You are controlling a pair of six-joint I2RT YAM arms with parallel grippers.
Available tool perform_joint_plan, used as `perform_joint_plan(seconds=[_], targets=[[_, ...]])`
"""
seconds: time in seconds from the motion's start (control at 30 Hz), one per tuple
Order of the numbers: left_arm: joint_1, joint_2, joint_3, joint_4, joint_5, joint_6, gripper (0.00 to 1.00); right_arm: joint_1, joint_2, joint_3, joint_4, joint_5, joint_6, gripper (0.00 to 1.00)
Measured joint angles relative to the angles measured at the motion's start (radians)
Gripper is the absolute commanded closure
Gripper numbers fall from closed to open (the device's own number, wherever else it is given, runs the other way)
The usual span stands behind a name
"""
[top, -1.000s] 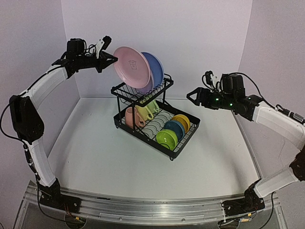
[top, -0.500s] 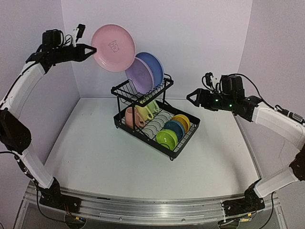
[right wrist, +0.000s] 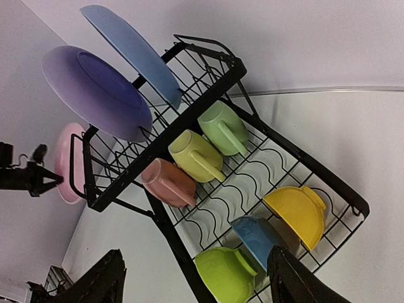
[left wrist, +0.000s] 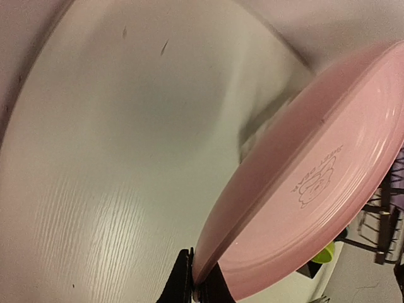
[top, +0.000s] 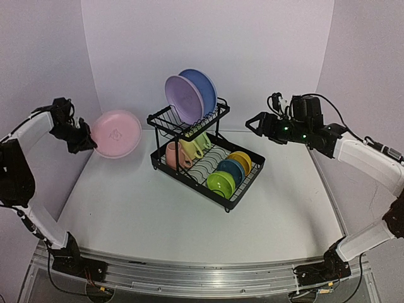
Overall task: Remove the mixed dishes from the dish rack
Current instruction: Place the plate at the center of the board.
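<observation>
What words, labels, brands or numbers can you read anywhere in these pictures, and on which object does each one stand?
pink plate: a small printed emblem with a curved line of lettering, seen upside down and too blurred to read with certainty.
Same emblem in the top view: too small to read.
dish rack, lilac plate, blue plate, mugs, bowls: no text visible.
</observation>
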Motion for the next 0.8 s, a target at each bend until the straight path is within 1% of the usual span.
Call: perform_joint_plan(seconds=[0.13,0.43,0.53,0.6,0.73,0.77,0.8], targets=[[0.0,0.093,-0.109,-0.011,-0.015,-0.023,1.0,0.022,0.006,0.024,0.001,0.0,0.0,0.26],[0.027,0.222,-0.223,0.049,-0.051,-0.02,1.0,0.102,0.061,0.097,-0.003,0.004,-0.006,0.26],[0.037,0.248,-0.28,0.071,-0.066,-0.009,1.0,0.132,0.071,0.125,-0.004,0.011,-0.017,0.26],[0.044,0.253,-0.318,0.085,-0.051,-0.006,1.0,0.15,0.075,0.145,-0.004,0.02,-0.024,0.26],[0.049,0.253,-0.344,0.115,-0.025,0.002,0.99,0.187,0.089,0.197,-0.003,0.059,-0.045,0.27],[0.05,0.253,-0.344,0.12,-0.021,0.006,0.91,0.197,0.097,0.215,-0.002,0.073,-0.052,0.27],[0.051,0.253,-0.344,0.125,-0.019,0.01,0.79,0.208,0.107,0.232,-0.004,0.088,-0.064,0.27]])
